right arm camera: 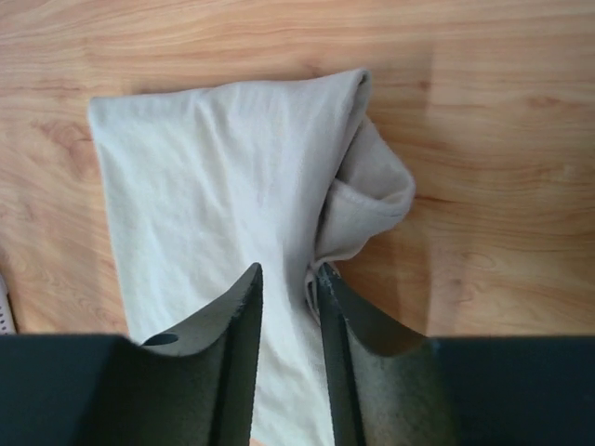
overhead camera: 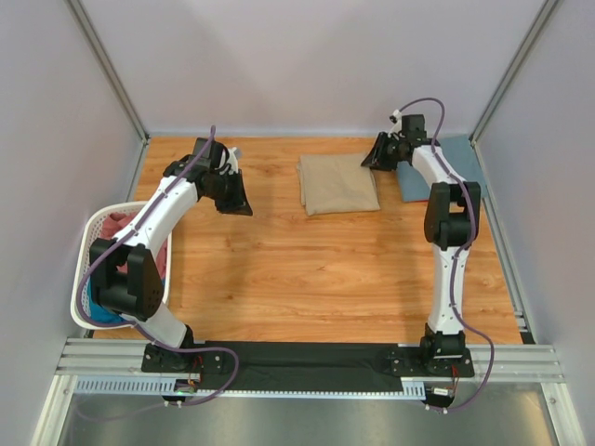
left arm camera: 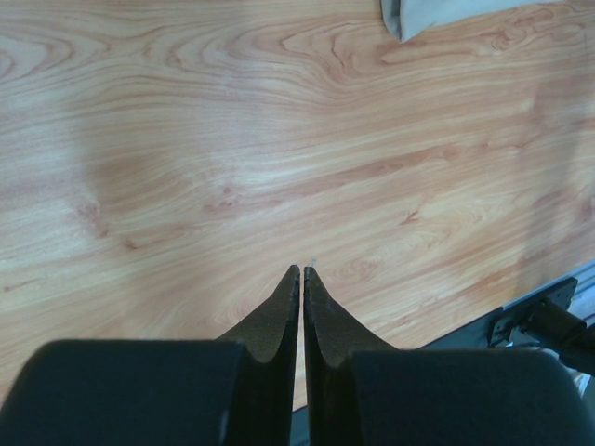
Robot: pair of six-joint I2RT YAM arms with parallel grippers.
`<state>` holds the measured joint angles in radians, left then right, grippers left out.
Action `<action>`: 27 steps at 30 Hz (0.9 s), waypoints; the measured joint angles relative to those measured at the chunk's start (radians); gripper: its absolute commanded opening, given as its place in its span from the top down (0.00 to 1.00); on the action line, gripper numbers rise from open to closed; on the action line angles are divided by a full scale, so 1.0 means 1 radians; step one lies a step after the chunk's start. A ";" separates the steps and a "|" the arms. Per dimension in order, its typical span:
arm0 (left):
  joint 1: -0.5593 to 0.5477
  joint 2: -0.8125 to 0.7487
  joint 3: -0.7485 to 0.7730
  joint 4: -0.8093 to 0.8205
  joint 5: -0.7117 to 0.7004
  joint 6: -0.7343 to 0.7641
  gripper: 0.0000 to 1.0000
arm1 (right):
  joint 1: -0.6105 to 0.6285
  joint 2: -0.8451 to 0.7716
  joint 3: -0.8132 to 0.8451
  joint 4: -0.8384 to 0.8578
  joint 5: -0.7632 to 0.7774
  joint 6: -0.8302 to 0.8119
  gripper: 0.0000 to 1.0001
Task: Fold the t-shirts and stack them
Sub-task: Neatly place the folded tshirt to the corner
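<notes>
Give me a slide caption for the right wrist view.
Right gripper, slightly open, over the folded tan t-shirt lying on the wooden table.

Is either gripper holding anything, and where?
Nothing is held. The right gripper stands parted above the folded tan t-shirt; the left gripper is shut over the wooden table.

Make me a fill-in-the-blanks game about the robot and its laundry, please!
1. The tan shirt on the table is already ___.
2. The left claw is ___, with nothing between its fingers.
3. The right claw is ___ above the tan shirt.
4. The white basket sits at the table's ___ edge.

Missing words: folded, shut, open, left.
</notes>
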<state>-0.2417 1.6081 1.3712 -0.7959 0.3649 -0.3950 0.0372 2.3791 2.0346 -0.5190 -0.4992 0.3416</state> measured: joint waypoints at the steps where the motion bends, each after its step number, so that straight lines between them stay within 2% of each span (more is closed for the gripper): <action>1: 0.000 0.000 0.000 0.000 0.001 0.000 0.91 | -0.003 0.008 0.000 -0.002 0.005 -0.001 0.66; 4: 0.000 0.000 0.000 0.000 0.004 0.001 0.91 | -0.008 0.043 0.000 -0.012 0.029 -0.008 0.63; 9: 0.000 0.000 -0.003 0.001 0.005 0.000 0.91 | -0.014 0.084 0.025 -0.032 0.044 -0.008 0.45; 14: 0.000 -0.001 -0.005 0.002 0.009 0.000 0.90 | -0.014 0.083 0.035 -0.037 0.087 -0.009 0.36; 19: 0.000 -0.001 -0.005 0.005 0.021 0.000 0.90 | -0.014 0.085 0.057 -0.055 0.109 -0.014 0.34; 27: 0.000 -0.006 -0.005 0.008 0.032 0.000 0.90 | -0.021 0.219 0.302 -0.184 0.032 -0.065 0.33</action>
<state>-0.2417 1.6024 1.3659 -0.7876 0.3965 -0.3946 0.0158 2.5980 2.3367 -0.7029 -0.4675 0.2764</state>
